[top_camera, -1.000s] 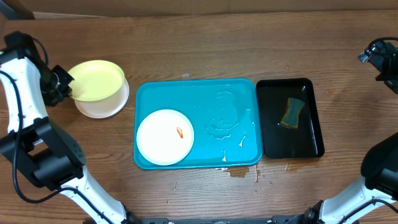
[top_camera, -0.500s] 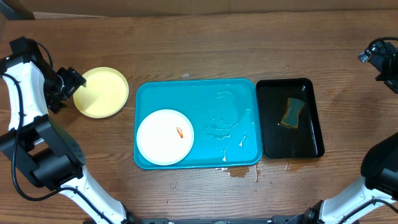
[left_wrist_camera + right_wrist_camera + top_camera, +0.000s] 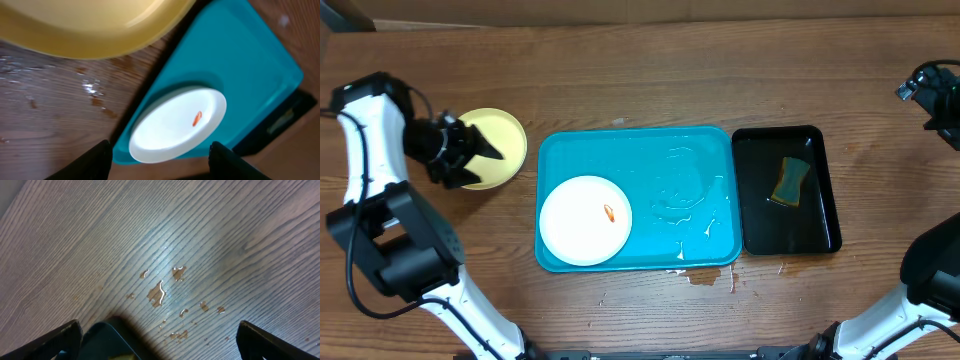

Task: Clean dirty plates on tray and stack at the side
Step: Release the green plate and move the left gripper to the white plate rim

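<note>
One white plate [image 3: 585, 220] lies flat in the 8 o'clock corner of the turquoise tray [image 3: 690, 150], and the orange-brown smear [image 3: 609, 213] just to the 3 o'clock side of its centre shows it is not yet cleaned. The rest of the tray floor is bare and carries a film of water. A pale yellow-green plate [image 3: 505, 135] rests on the table [image 3: 650, 70] off the tray's 10 o'clock corner, near the tray but not touching it, and marks the stacking place. No smear shows on its visible part, and it cannot be told whether another plate lies beneath it. The left end effector [image 3: 478, 150] hovers over the 9 o'clock half of this plate with its fingers [image 3: 90, 162] spread and nothing between them. At 3 o'clock, just beside the tray, a black tray [image 3: 820, 235] holds a sponge [image 3: 789, 181], which is untouched. The right end effector [image 3: 160, 345] sits at the table's far 2 o'clock edge, also spread and empty, over wood dotted with water droplets [image 3: 160, 292]. By this reading the task is partly done: at least one plate is set aside, while the white plate has yet to be wiped and stacked.
</note>
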`<state>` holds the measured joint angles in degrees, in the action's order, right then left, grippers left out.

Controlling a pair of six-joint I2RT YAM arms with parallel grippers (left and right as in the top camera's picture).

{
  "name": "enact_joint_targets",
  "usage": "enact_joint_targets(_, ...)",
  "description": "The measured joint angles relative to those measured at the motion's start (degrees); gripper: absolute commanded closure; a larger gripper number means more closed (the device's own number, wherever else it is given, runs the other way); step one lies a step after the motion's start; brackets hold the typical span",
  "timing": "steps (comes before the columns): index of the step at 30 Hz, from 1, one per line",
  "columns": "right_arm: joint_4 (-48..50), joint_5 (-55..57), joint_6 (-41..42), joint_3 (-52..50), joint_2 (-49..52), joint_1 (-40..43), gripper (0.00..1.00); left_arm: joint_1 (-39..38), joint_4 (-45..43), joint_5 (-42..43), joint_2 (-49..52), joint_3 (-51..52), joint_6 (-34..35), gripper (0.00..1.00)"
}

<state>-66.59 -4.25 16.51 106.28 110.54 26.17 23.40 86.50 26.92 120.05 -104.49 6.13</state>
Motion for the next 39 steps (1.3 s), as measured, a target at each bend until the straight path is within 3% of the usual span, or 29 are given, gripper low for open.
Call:
enact_joint_targets(6, 0.0, 0.0, 0.0, 0.0, 0.0, 0.0, 0.0, -9.4, 2.5, 0.6, 0.0, 0.0, -3.7, 0.37)
enact_joint_targets(16, 0.0, 0.0, 0.0, 0.0, 0.0, 0.0, 0.0, -30.6, 2.9, -5.5, 0.0, 0.0, -2.3, 0.36)
enact_joint_targets(21, 0.0, 0.0, 0.0, 0.0, 0.0, 0.0, 0.0, -41.4, -1.1, -11.1, 0.0, 0.0, 3.1, 0.35)
enact_joint_targets(26, 0.0, 0.0, 0.0, 0.0, 0.0, 0.0, 0.0, -49.7, -5.5, -15.2, 0.0, 0.0, 9.5, 0.44)
enact_joint_targets(28, 0.0, 0.0, 0.0, 0.0, 0.0, 0.0, 0.0, -52.2, -6.0, -17.6, 0.0, 0.0, 13.1, 0.52)
enact_joint_targets(34, 0.0, 0.0, 0.0, 0.0, 0.0, 0.0, 0.0, -54.6, -6.0, -24.3, 0.0, 0.0, 21.6, 0.56)
enact_joint_targets(39, 0.0, 0.0, 0.0, 0.0, 0.0, 0.0, 0.0, -54.4, -7.3, -29.1, -0.3, 1.3, 28.1, 0.66)
